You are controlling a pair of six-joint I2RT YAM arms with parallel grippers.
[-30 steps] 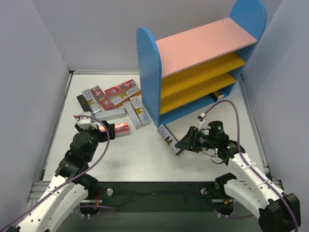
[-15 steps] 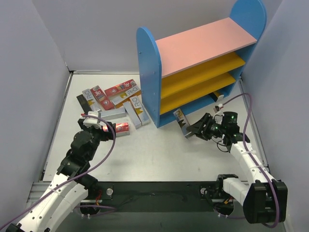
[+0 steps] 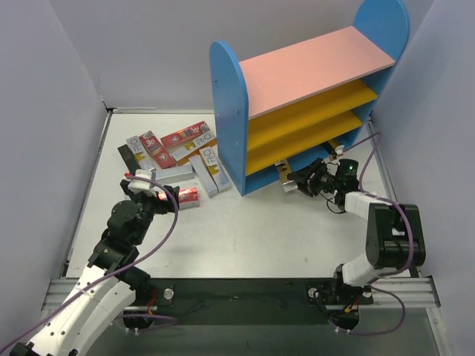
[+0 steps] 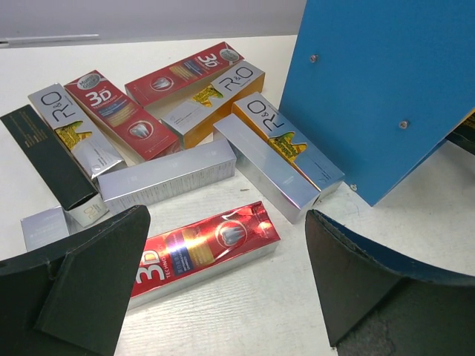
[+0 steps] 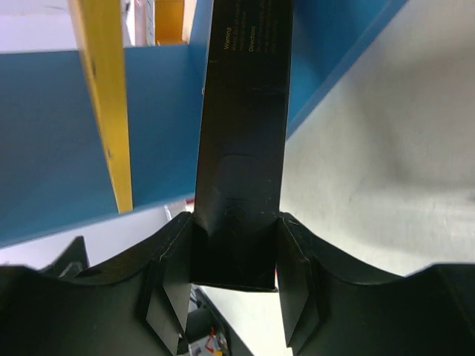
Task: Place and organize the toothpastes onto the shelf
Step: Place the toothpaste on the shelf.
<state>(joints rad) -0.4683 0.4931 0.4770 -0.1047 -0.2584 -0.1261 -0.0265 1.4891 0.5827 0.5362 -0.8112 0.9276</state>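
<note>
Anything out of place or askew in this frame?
Yes. The toothpastes lie in a jumbled heap left of the shelf, pointing every way, some overlapping; a red box sits nearest the open left gripper. The right gripper grips one dark-sided box by the shelf's lowest level. No damage or spill shows.

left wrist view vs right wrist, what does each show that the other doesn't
Left wrist only: loose toothpastes on the table, a red box in front of the open left gripper. Right wrist only: a dark box clamped in the right gripper. Both: the blue shelf side and white table.
</note>
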